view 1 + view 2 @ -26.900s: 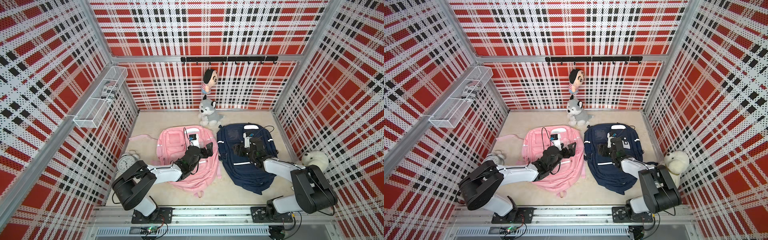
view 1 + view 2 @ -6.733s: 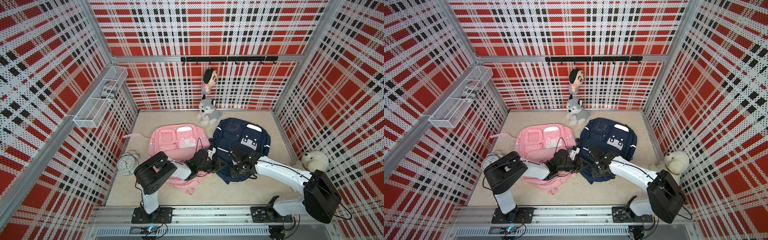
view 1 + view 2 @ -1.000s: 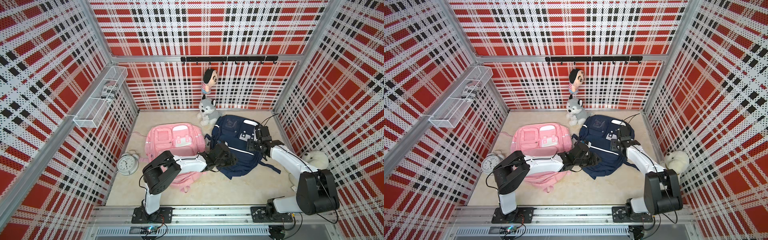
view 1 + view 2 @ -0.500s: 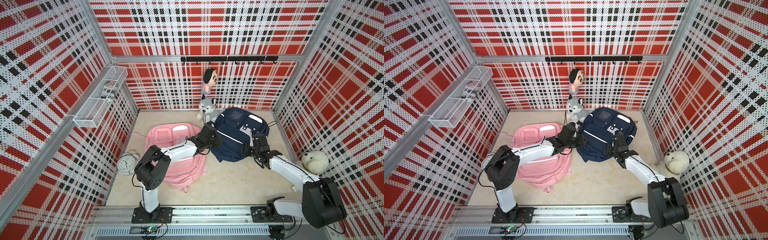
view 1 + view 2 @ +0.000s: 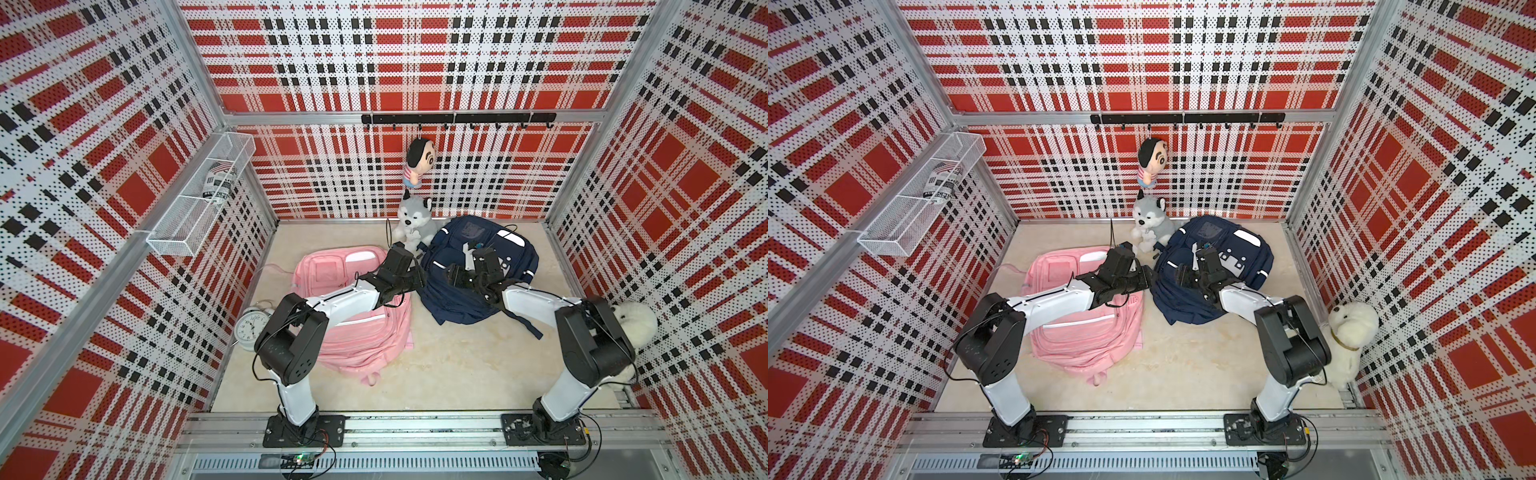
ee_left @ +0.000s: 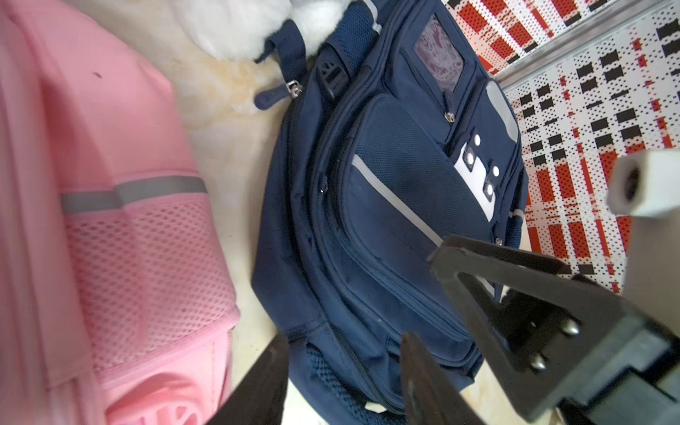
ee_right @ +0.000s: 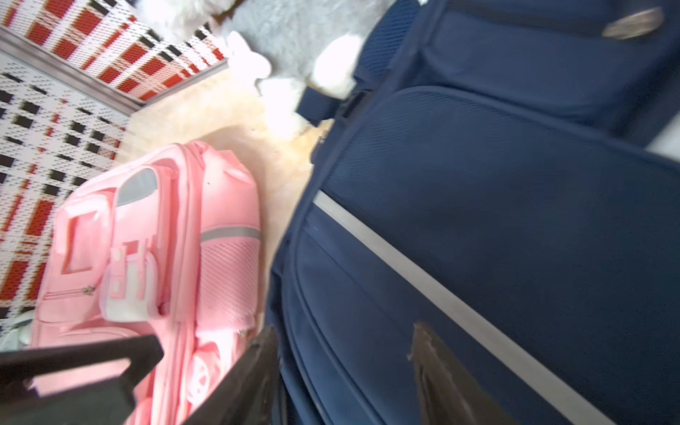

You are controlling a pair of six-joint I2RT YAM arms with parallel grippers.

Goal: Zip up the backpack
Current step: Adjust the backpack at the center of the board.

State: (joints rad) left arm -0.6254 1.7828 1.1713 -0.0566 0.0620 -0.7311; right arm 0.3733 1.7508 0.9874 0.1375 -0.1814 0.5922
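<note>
In both top views a navy backpack (image 5: 511, 257) (image 5: 1246, 257) lies at the back of the floor, with a pink backpack (image 5: 361, 332) (image 5: 1084, 332) to its left. My left gripper (image 5: 417, 276) (image 5: 1144, 279) sits at the navy bag's left edge. In the left wrist view its jaws (image 6: 342, 368) stand open over the bag's lower side corner (image 6: 331, 368). My right gripper (image 5: 455, 275) (image 5: 1183, 274) is over the navy bag's front, open (image 7: 342, 353), with only fabric (image 7: 515, 184) behind it. A navy zipper pull (image 6: 279, 94) lies at the bag's top.
A husky plush (image 5: 411, 216) sits against the navy bag's top, under a doll (image 5: 417, 162) on the hook rail. An alarm clock (image 5: 251, 328) stands left of the pink bag. A white plush (image 5: 633, 328) sits by the right wall. A wire basket (image 5: 199, 199) hangs on the left wall.
Over the last second the navy backpack moved toward the back wall and the left gripper went with it. The right gripper then moved left over the bag's front.
</note>
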